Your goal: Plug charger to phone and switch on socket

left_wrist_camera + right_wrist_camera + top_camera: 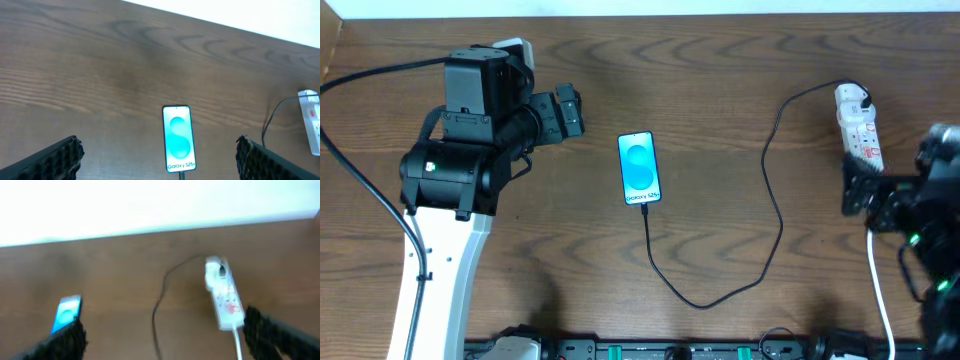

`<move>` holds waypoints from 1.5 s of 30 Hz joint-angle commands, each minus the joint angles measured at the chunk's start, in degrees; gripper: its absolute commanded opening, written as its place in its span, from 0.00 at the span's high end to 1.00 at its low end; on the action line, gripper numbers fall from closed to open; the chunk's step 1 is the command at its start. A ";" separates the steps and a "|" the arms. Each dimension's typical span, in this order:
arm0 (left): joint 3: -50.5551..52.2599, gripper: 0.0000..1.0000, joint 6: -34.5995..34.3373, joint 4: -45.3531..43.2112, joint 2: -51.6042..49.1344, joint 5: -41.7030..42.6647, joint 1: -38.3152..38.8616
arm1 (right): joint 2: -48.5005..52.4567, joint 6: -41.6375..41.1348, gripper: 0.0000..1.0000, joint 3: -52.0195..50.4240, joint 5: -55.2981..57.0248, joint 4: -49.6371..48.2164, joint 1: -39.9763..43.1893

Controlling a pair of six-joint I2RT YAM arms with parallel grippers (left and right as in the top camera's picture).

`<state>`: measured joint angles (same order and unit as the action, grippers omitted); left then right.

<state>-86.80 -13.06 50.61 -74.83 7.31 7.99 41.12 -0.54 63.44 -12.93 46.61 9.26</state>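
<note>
Left claw [157, 147], right claw [162, 330] both spread wide. Socket [223, 297] ahead of right claw looks light, probably slidey; press switch [230, 308] straight down.

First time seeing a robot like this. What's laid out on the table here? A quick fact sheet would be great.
Phone: flat mid-table, screen lit
Charger: black cable from the phone's bottom edge, looping to the socket's far end
Socket: white strip on the right; switch state unclear
Left pincer: open, empty, left of the phone, apart from it
Right pincer: open, empty, close to the socket
</note>
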 commanded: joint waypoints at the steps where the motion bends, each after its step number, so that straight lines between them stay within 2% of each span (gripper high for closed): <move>1: 0.00 0.01 0.74 -0.04 0.20 -0.50 -0.04 | -10.56 0.98 0.01 -14.23 7.26 -10.69 -2.32; 8: 0.00 0.01 0.74 -0.07 0.20 -0.50 -0.04 | -26.51 1.07 0.01 -37.42 8.39 -29.14 -3.04; 21: 0.00 0.01 0.74 -0.07 0.20 -0.50 -0.04 | -38.84 1.05 0.01 -60.33 9.60 -50.01 -5.81; 28: 0.00 0.01 0.74 -0.04 0.20 -0.50 -0.04 | -40.83 1.49 0.01 -63.12 11.69 -49.35 -7.63; 32: 0.00 0.01 0.74 -0.04 0.20 -0.50 -0.04 | -40.83 1.40 0.01 -63.12 11.96 -42.14 -7.87; 45: 0.00 0.01 0.74 -0.07 0.20 -0.50 -0.04 | -40.81 1.44 0.01 -63.12 11.93 -42.34 -7.85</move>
<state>-86.80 -13.06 50.59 -74.83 7.31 7.99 0.67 0.32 0.38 -1.50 4.01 1.89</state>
